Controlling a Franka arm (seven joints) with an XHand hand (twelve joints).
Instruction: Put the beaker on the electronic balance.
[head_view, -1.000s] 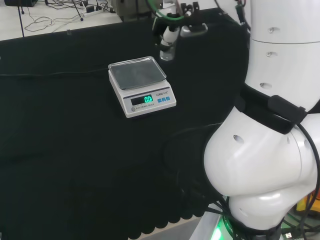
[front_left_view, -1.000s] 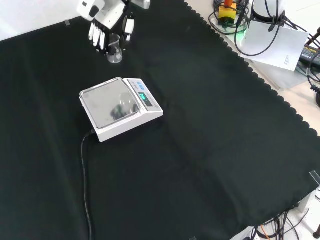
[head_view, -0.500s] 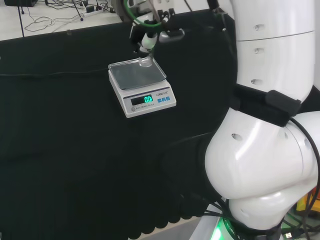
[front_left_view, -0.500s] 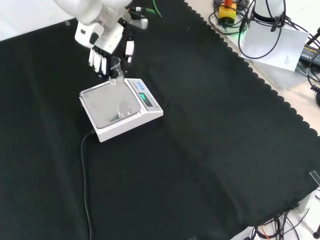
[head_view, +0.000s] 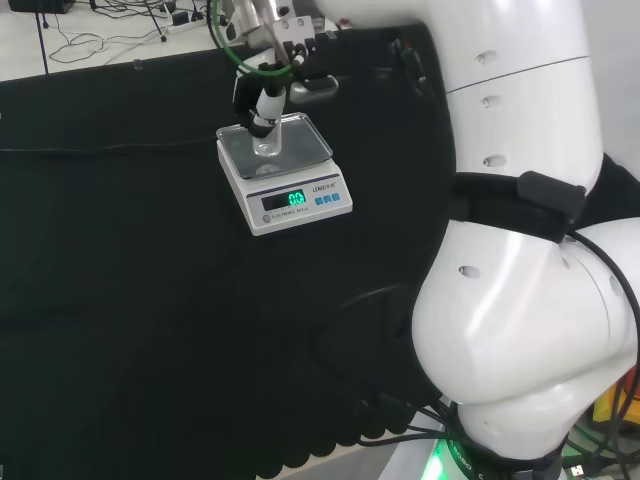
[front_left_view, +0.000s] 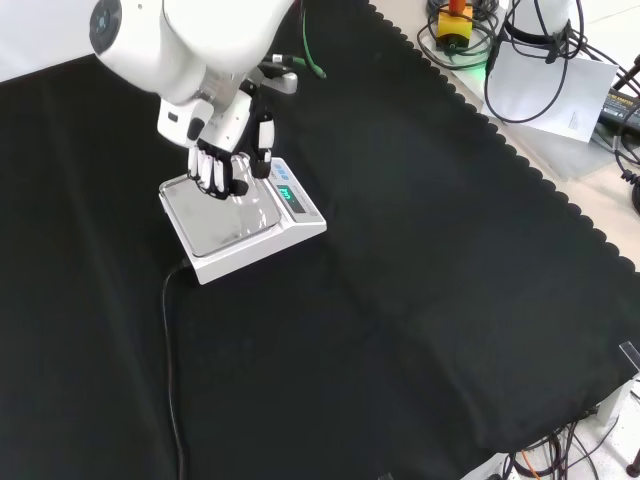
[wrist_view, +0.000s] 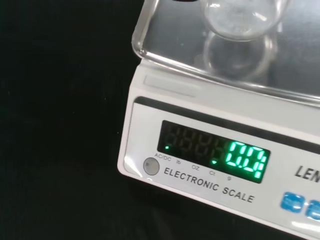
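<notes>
Over the electronic balance (front_left_view: 240, 218) on the black worktop (front_left_view: 420, 250), the hand (front_left_view: 222, 158) has its fingers curled round the clear beaker (wrist_view: 239, 19), holding it just above the balance's shiny pan (head_view: 275, 142). Can't tell whether the glass actually touches the pan. Green digits glow on the balance's display (wrist_view: 215, 150).

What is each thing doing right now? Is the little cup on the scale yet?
beaker: upright, clear, held over the pan; whether it touches the pan cannot be told
hand: fingers curled round the beaker, above the pan
electronic balance: switched on, green display lit, flat on the black cloth
pan: shiny, mirrors the beaker's base
</notes>
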